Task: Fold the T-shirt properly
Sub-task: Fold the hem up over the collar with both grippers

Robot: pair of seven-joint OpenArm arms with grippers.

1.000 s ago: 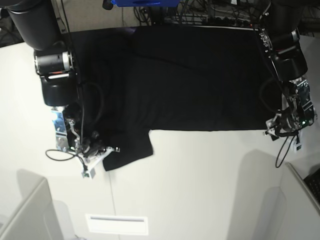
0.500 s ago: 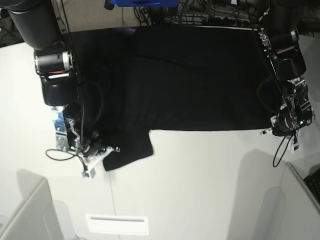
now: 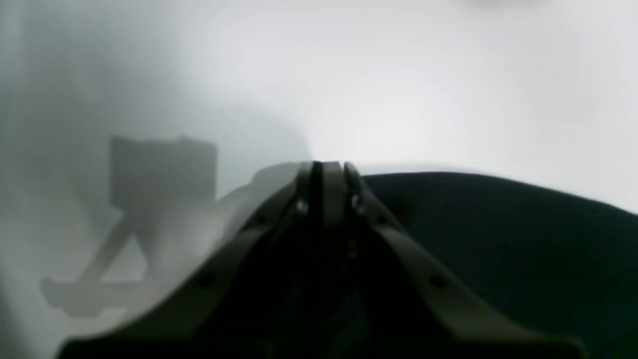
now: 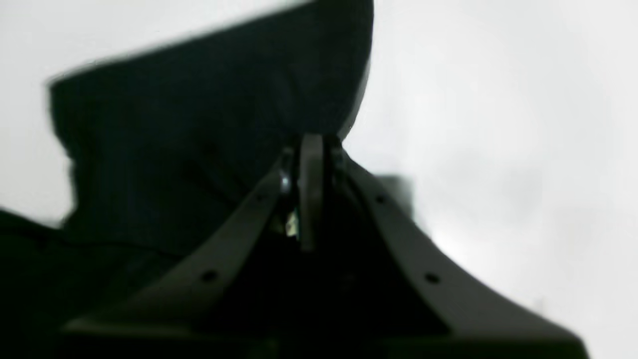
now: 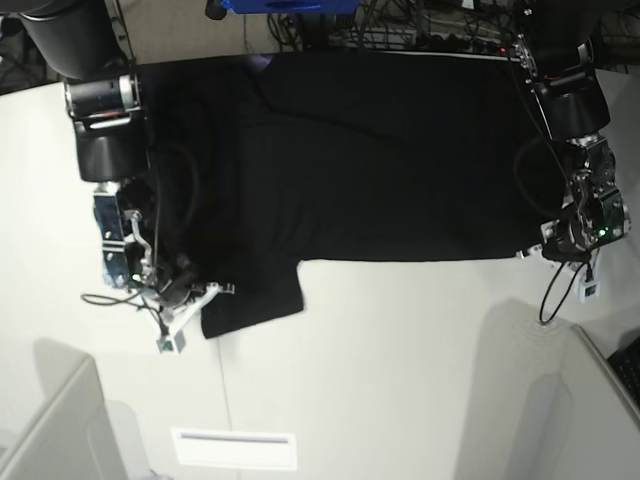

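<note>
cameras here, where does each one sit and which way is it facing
Base: overhead, looking straight down on the white table and spread T-shirt; both arms show.
Left wrist: behind the left claw, facing along it at the T-shirt edge.
Right wrist: behind the right claw, facing the T-shirt sleeve.
Shared: all three show the T-shirt on the table.

Both arms reach down from the top of the base view, wrists bent low over the surface. The left gripper [image 5: 534,252] has its fingers pressed tight together, and so does the right gripper [image 5: 205,297]. The wrist views show no gap between either pair.
</note>
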